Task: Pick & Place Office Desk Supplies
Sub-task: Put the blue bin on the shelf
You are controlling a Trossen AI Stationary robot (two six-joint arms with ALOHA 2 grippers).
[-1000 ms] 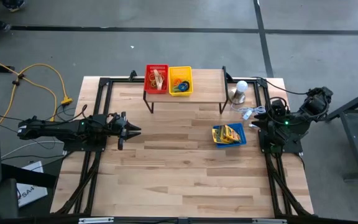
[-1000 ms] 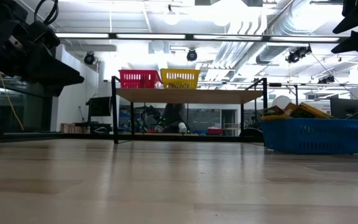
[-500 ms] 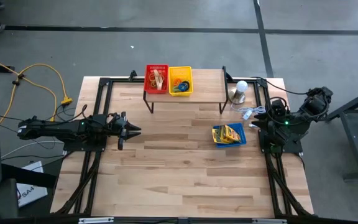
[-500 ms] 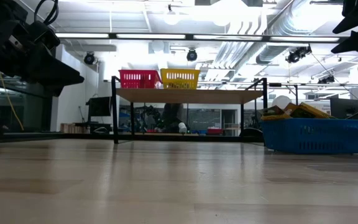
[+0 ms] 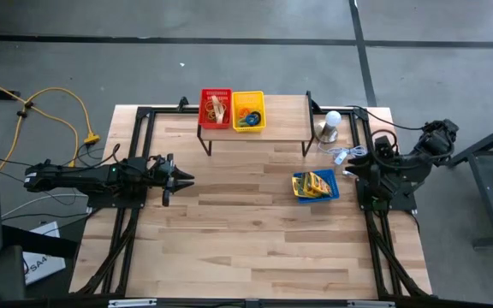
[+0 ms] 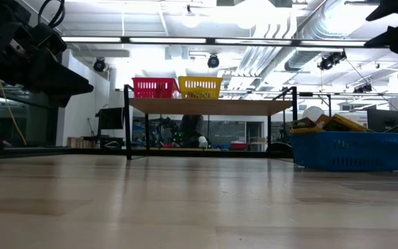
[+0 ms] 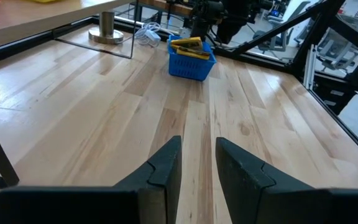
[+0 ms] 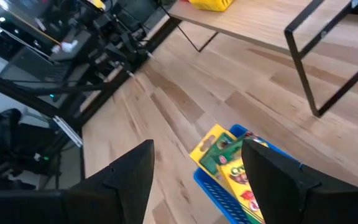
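Yellow-and-green crayon boxes [image 5: 313,183] [image 8: 226,163] lie stacked in a blue basket [image 5: 333,196] [image 6: 351,151] on the table's right half. On a raised shelf [image 5: 285,120] at the far edge, a red basket [image 5: 205,94] holds tan rubber bands [image 5: 217,108], and a yellow basket [image 5: 260,98] holds small coloured rings [image 5: 246,121]. My left gripper [image 7: 197,165] [image 5: 181,179] hovers open and level at the table's left side, nothing between its fingers. My right gripper [image 8: 197,177] is raised at the table's right edge, open and slanting down toward the blue basket, apart from it.
A white bulb on a metal base [image 5: 330,123] stands beside the shelf's right legs, with a tangle of white wire [image 5: 341,156] next to it. Black frame rails [image 5: 140,137] run along both table sides. Bare wood [image 5: 255,231] fills the table's middle and near half.
My right gripper has turned a little at the wrist while staying in place. Its fingers stay as far apart as before. The left arm and all the objects have kept still.
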